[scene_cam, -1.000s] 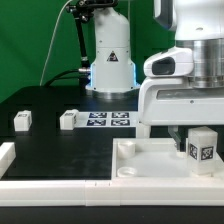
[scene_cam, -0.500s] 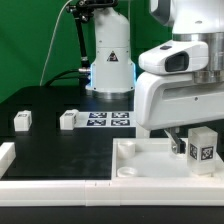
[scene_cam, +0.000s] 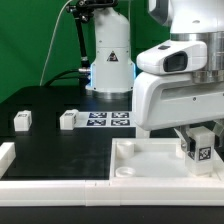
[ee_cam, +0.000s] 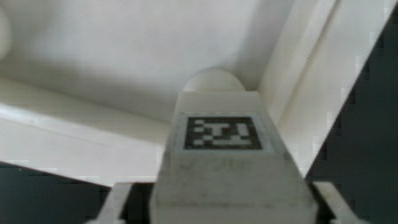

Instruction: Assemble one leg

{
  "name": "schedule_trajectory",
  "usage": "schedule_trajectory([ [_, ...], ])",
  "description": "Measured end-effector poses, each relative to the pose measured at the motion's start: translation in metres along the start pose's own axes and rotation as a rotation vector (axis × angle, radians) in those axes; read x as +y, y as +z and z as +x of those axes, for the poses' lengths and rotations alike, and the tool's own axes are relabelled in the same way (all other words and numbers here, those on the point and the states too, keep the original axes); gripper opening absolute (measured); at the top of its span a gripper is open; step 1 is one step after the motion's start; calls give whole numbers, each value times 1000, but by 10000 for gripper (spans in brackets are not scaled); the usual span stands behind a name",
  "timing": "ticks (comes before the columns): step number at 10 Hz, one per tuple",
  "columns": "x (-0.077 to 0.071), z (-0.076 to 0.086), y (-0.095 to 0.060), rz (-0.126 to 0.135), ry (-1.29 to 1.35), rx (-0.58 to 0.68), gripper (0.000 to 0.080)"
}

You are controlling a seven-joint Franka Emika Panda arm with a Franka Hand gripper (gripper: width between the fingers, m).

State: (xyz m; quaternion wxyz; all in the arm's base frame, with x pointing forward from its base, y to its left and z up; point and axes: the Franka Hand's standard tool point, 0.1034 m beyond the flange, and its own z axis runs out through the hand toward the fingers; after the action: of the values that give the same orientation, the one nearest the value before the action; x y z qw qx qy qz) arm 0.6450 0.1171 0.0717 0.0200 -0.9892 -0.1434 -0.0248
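My gripper (scene_cam: 198, 140) is shut on a leg (scene_cam: 200, 150), a small white block with a black-and-white tag, and holds it at the near right corner of the large white tray-like part (scene_cam: 150, 160). In the wrist view the held leg (ee_cam: 226, 140) fills the middle, its tag facing the camera, with the tray's raised rim (ee_cam: 302, 60) behind it and a finger (ee_cam: 125, 205) on each side. Two more legs lie on the black table at the exterior view's left: one (scene_cam: 22, 121) far left, one (scene_cam: 69, 119) beside the marker board.
The marker board (scene_cam: 108, 120) lies flat mid-table. The arm's white base (scene_cam: 110, 60) stands behind it. A white frame edge (scene_cam: 50, 186) runs along the table's front and left. A round socket (scene_cam: 128, 170) sits in the tray's front left corner.
The gripper has tilted and moved slightly left with the leg, bringing it closer to the tray's corner. The other legs have not moved.
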Motion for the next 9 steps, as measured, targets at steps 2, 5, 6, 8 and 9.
schedule_trajectory([
  [2,-1,0,0,4,84,0,291],
  [5,0,-1,1,11,444,-2,291],
  [6,1,-1,2,12,572,-1,291],
  [8,2,-2,2,19,847,-4,291],
  [9,1,-3,3,18,994,-9,291],
])
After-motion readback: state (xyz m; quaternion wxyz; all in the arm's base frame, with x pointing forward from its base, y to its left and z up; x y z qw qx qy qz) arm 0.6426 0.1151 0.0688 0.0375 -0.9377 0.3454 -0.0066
